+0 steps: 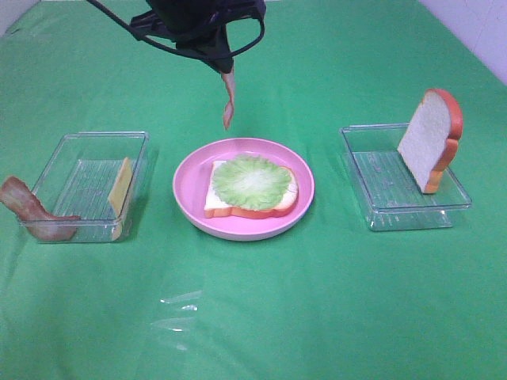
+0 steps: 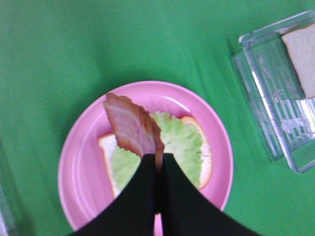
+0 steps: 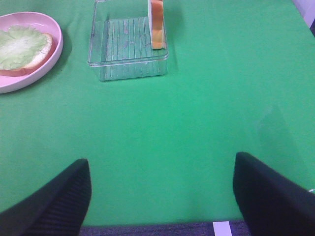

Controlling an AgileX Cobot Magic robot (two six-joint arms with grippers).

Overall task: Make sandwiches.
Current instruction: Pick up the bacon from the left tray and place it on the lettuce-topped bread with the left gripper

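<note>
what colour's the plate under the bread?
Plate is pink; shows best in the left wrist view.

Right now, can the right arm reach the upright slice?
Probably yes: the right gripper is open, only cloth lies between it and the slice's tray, and the left gripper holds bacon over the plate.

Work surface: table covered w/ a green cloth [image 1: 333, 317], matte, lightly creased, shadows soft, a few pale glints [image 1: 179, 311] near front centre. Beyond the cloth a white wall [image 1: 479, 28] shows at far right corner; pale patch [image 1: 9, 14] at far left, too small to ID. Right wrist view: dark grey strip [image 3: 147, 230] past the cloth edge, w/ a small white mark [image 3: 222, 228].
</note>
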